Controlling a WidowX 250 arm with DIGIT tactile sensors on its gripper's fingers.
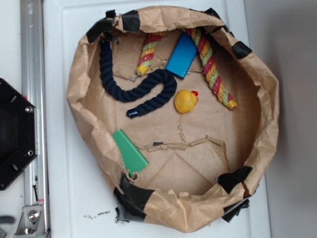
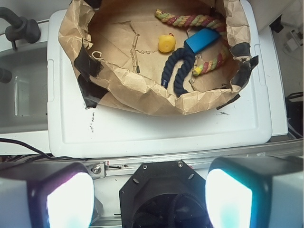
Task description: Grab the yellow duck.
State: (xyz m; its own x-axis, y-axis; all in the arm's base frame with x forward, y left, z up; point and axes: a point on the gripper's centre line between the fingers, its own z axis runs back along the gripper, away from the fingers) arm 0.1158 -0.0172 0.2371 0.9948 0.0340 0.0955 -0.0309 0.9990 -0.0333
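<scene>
The yellow duck (image 1: 186, 101) is small and round with a red-orange beak. It lies inside the brown paper basin (image 1: 257, 89), between the dark blue rope (image 1: 143, 91) and a striped rope (image 1: 213, 67). The wrist view has the duck (image 2: 166, 43) far off, near the top. My gripper (image 2: 149, 199) hangs high over the robot base, well short of the basin. It is open, with its two bright pads (image 2: 71, 202) wide apart and nothing between them. The exterior view does not show the gripper.
A blue block (image 1: 182, 55) lies just above the duck and a green block (image 1: 130, 151) at the lower left. A second striped rope piece (image 1: 148, 53) lies at the top. The basin stands on a white tray (image 2: 142, 133). The black robot base (image 1: 15, 134) is at the left.
</scene>
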